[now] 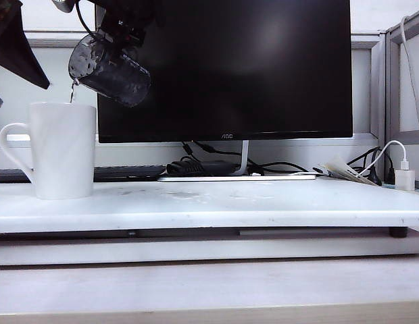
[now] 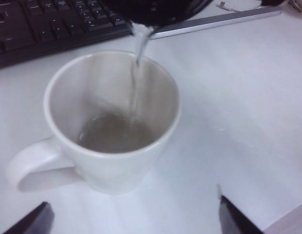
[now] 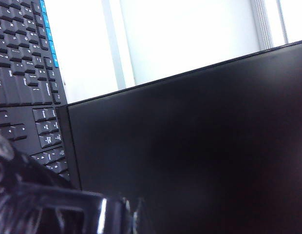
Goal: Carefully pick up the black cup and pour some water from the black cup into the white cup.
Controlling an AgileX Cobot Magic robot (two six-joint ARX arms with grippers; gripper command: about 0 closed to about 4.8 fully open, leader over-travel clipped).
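The black cup (image 1: 109, 69) hangs tilted in the air at the upper left, its mouth down toward the white cup (image 1: 61, 158). My right gripper (image 1: 125, 25) reaches across from above, shut on the black cup. A thin stream of water (image 1: 73, 91) falls from its rim into the white cup. From the left wrist, the water (image 2: 136, 73) lands in a shallow pool inside the white cup (image 2: 112, 165). My left gripper (image 2: 134, 217) hovers open just short of that cup, touching nothing. The right wrist view shows the black cup's glossy dark edge (image 3: 24, 204), the keyboard and the monitor.
A large dark monitor (image 1: 230, 67) stands behind on its stand (image 1: 236, 177), with a black keyboard (image 1: 125, 173) behind the white cup. Cables and a white charger (image 1: 404, 177) lie at the right. The cups are over a white tabletop (image 1: 230, 206).
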